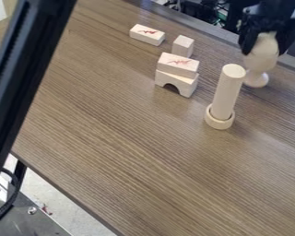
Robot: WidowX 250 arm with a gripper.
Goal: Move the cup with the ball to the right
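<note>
From my camera, a black post (30, 64) slants down the left. Next, one wooden block (146, 35) bears a red scrawl I can't read, then a small plain block (183, 45). Nearer me, another red-scrawled block (178, 64) lies on an arch block (176, 83). Right of them, a cylinder (228, 92) stands in a ring (219, 120). Farther right, at the table's (131, 152) far side, the cup (261, 61) is under my gripper (262, 45); I can't tell whether it's gripping.

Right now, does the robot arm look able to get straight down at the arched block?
Probably not: a rectangular block rests on top of the arched block, in the way from above. The end effector is also at the pale cup, off to one side.
</note>
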